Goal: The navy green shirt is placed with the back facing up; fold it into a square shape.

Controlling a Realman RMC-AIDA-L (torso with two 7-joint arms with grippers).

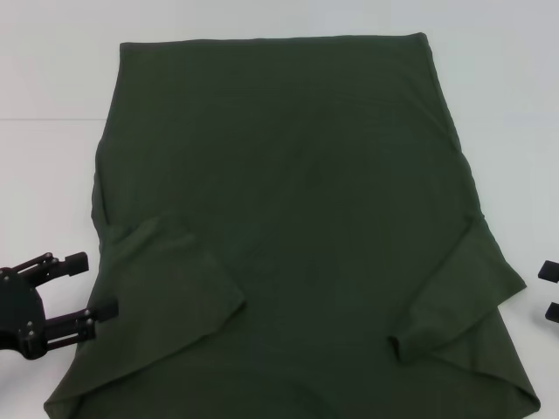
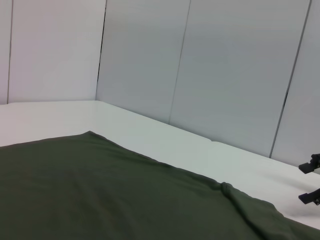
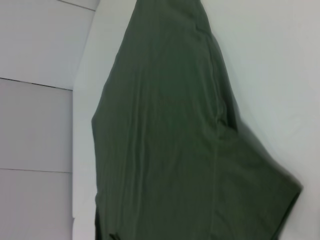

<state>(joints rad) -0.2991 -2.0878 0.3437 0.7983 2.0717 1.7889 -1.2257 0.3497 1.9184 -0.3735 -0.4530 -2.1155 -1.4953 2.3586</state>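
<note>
Left gripper (image 1: 80, 284): held just off the left edge of the shirt (image 1: 288, 218), near the left sleeve (image 1: 170, 279); fingers spread apart, nothing held, cloth not touched.

Shirt: laid flat on the white table (image 1: 52, 78), plain side up, hem at the far end, shoulders toward the robot. Left sleeve is already folded in over the body. Right sleeve (image 1: 476, 279) lies along the right edge, only partly tucked, its cuff pointing inward and toward the robot.

Right gripper (image 1: 548, 291): only two dark tips are seen at the right border, just off the right sleeve; also seen far off in the left wrist view (image 2: 310, 182). Tips stand apart, nothing between them, so it is read as open.

Risks, as judged:
- Only the top layer could be pinched at the left edge, since the sleeve is doubled there; the fold would then drag the sleeve back out.
- Soft cloth could bunch or slide on the smooth table if it is pulled rather than lifted, giving a skewed fold instead of a square.
- The two sides are uneven, so a lopsided shape is likely if the right sleeve is not tucked first.
- The near corners lie close to the edge of the head view, so a grasp there would be poorly seen.

Count: one shirt, two sleeves, two grippers, one table.
</note>
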